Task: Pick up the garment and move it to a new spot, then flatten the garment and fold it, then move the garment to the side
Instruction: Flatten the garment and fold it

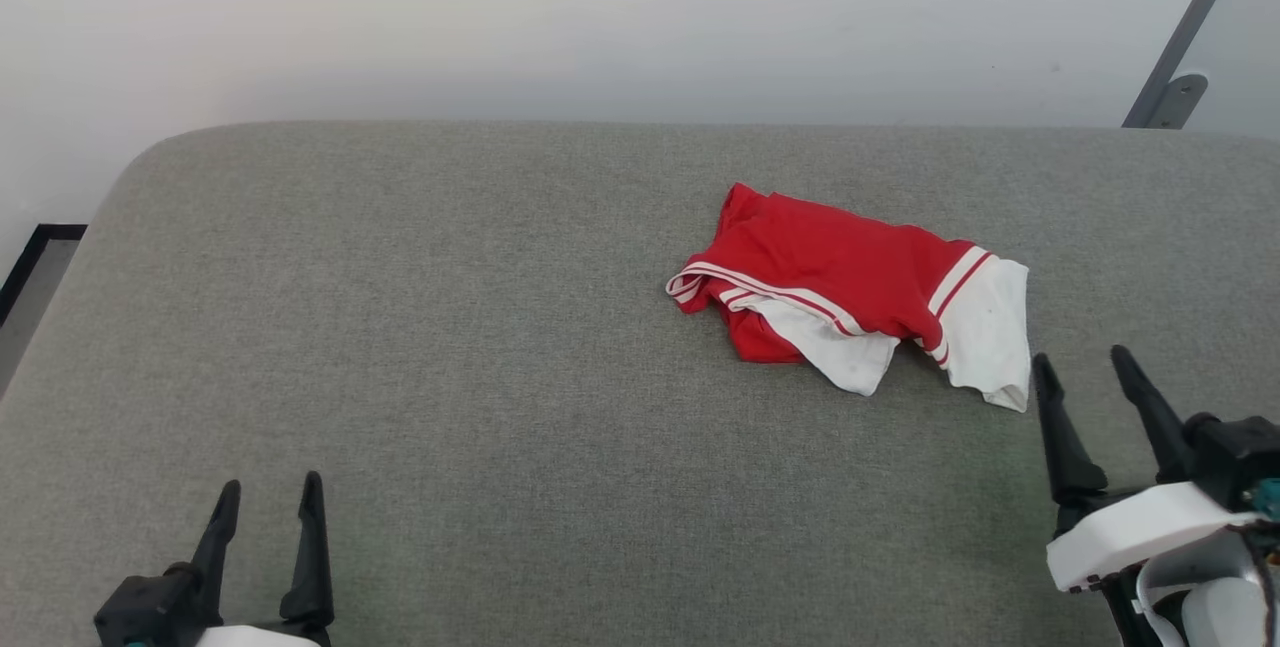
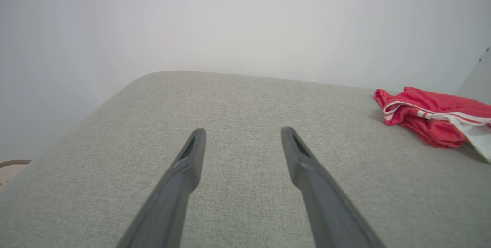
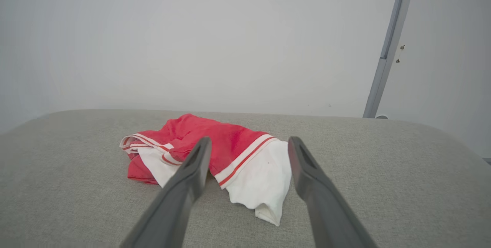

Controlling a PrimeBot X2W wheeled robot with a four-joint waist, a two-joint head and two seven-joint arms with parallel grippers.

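1. Left gripper (image 1: 273, 483): the 2 fingers were spread wide with nothing between them. It sat low over the bare grey cushion (image 1: 500, 357), judged parked out of the way while the other arm took the first step.
2. Right gripper (image 1: 1080, 357): the 2 fingers were spread wide and pinched nothing. The tips stood near the garment but apart from it, judged posed for the opening pick-up.
3. Garment (image 1: 850, 277): a red T-shirt with white sleeves lay crumpled in 1 heap on the cushion.
   - It lay directly ahead of the right gripper's tips, with a white sleeve nearest them.
   - It was well apart from the left gripper, ahead of it and off to its right.
   - It was neither flattened nor folded, so no step was judged done.
4. Head view: it took in both grippers at once and showed the strip of bare cushion between the right tips and the sleeve hem.
5. Right wrist view: it framed the garment (image 3: 230, 137) between that gripper's 2 fingers. It showed the striped trim and the loose hanging sleeve corner more closely, and a grey post (image 3: 387, 48) beyond to the right.
6. Left wrist view: bare cushion lay ahead of the fingers, and the garment (image 2: 429, 121) was cut off at the right edge.
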